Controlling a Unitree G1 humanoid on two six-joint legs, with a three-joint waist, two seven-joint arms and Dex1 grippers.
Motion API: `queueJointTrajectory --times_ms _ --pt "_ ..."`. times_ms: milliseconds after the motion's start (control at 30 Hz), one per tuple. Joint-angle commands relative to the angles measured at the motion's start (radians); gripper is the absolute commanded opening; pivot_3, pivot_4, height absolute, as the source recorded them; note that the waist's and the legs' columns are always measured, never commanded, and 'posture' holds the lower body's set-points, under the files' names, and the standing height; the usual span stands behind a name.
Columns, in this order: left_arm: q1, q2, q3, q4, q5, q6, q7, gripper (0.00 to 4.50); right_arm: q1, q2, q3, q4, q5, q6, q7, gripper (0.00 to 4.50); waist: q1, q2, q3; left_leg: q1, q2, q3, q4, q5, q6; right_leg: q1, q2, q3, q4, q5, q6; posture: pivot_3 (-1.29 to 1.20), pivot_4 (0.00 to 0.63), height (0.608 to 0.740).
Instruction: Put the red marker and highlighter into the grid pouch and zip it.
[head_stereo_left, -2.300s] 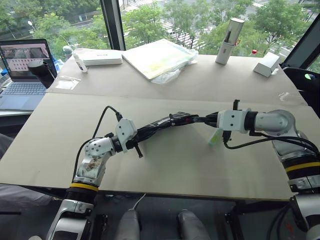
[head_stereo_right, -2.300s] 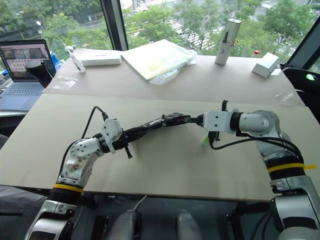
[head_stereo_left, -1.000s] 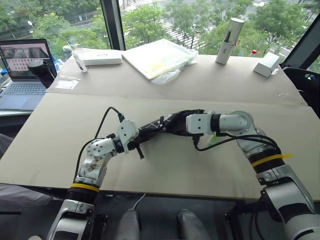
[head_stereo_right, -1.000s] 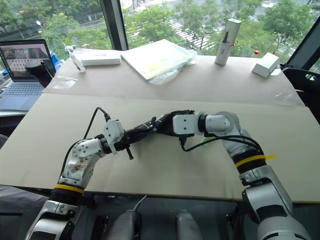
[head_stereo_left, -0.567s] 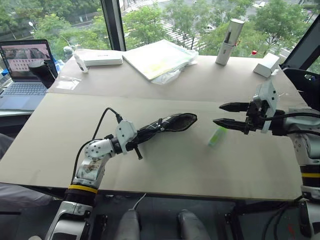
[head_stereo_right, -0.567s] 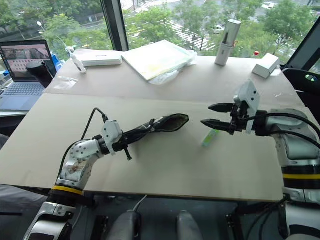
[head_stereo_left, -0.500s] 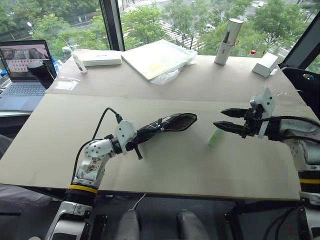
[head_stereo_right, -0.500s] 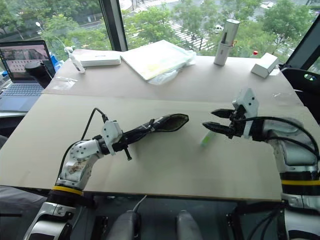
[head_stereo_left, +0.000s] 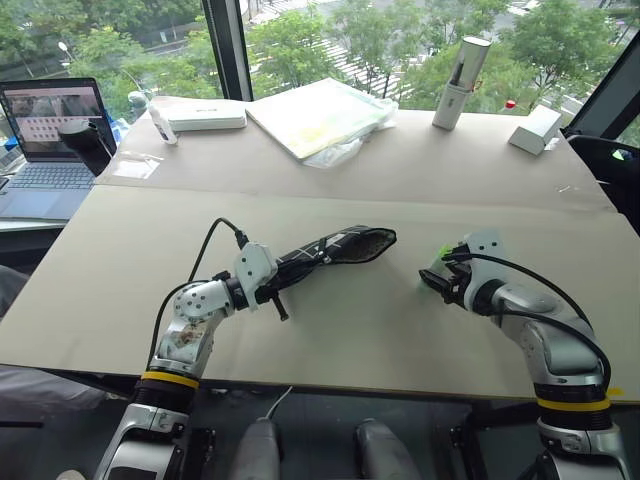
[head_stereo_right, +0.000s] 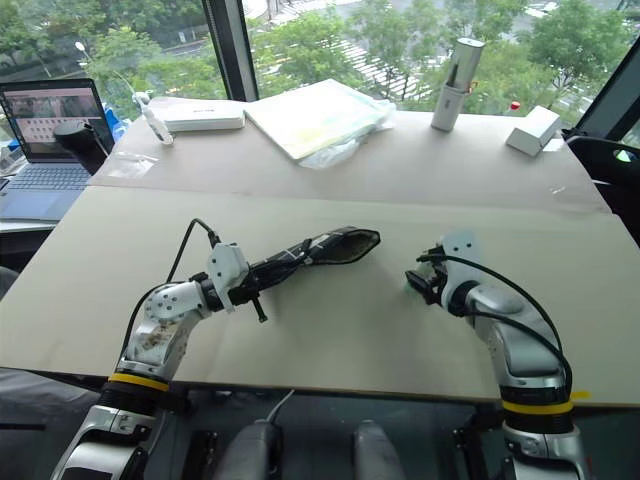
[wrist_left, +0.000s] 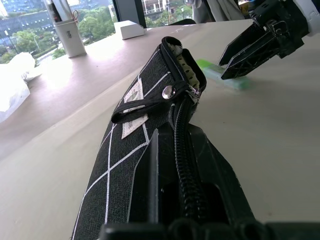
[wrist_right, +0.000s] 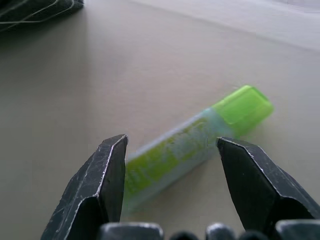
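Green translucent plastic, the highlighter lies flat on the table, directly ahead of the right gripper and between the lines of its two black fingers. Those fingers stand spread, one to each side of the barrel; nothing is grasped. The capped, brighter green end points away from the gripper and off to one side, so the barrel lies at a slant across the gap rather than square to it. In the head views the right gripper sits low over the table with the highlighter showing just beyond it.

Left gripper is clenched on the grid pouch, pinching it at the near end along the zipper edge. The pouch extends forward from the fingers, held off the table and roughly level, edge uppermost. Its zipper runs straight out from the gripper to a mouth that gapes at the far end. A black strap loop with a metal snap and a small white label lie on the gridded side.

Pouch mouth and right gripper face each other, near but apart, the highlighter on the table between them. Contents of the pouch cannot be determined.
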Motion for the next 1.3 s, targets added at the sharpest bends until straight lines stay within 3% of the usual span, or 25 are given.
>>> queueJointTrajectory --times_ms 33,367,600,933,1300 --pt "-0.016 -0.009 0.003 -0.007 0.003 -0.028 0.009 0.0 -0.023 0.011 0.01 -0.001 -0.018 -0.019 -0.017 3.18 0.0 0.0 0.0 0.0 0.0 0.0 0.0 0.0 0.0 0.0 0.0 0.0 0.0 0.0 0.0 0.0 0.15 0.74" --pt "0.013 -0.003 0.014 -0.034 0.004 -0.025 0.022 0.0 -0.01 0.075 0.003 0.08 -0.021 -0.034 -0.038 3.18 -0.001 0.0 0.0 0.0 0.0 -0.001 0.0 0.0 0.0 0.001 0.0 -0.001 -0.001 0.0 0.0 0.0 0.15 0.74" --pt "0.026 0.0 0.011 -0.046 0.002 -0.02 0.028 0.0 -0.01 0.02 -0.066 0.089 -0.025 -0.043 -0.04 3.18 0.002 -0.001 -0.001 0.001 0.0 -0.001 0.0 0.0 0.0 0.003 0.0 -0.001 -0.001 0.0 0.0 0.0 0.15 0.74" --pt "0.021 -0.004 0.008 -0.033 0.001 -0.023 0.029 0.0 0.028 0.072 -0.035 0.028 -0.006 0.022 -0.063 3.18 -0.001 0.0 -0.001 0.001 0.0 -0.002 0.0 0.0 0.0 0.002 0.0 -0.002 -0.001 0.0 0.0 0.0 0.15 0.74" --pt "0.032 -0.006 0.011 -0.041 -0.001 -0.021 0.039 0.0 0.036 0.103 -0.011 0.099 -0.025 -0.007 -0.073 3.18 0.0 -0.005 -0.005 0.003 0.0 -0.003 0.0 0.0 0.0 0.007 0.0 -0.003 -0.002 0.0 0.0 0.0 0.15 0.74"
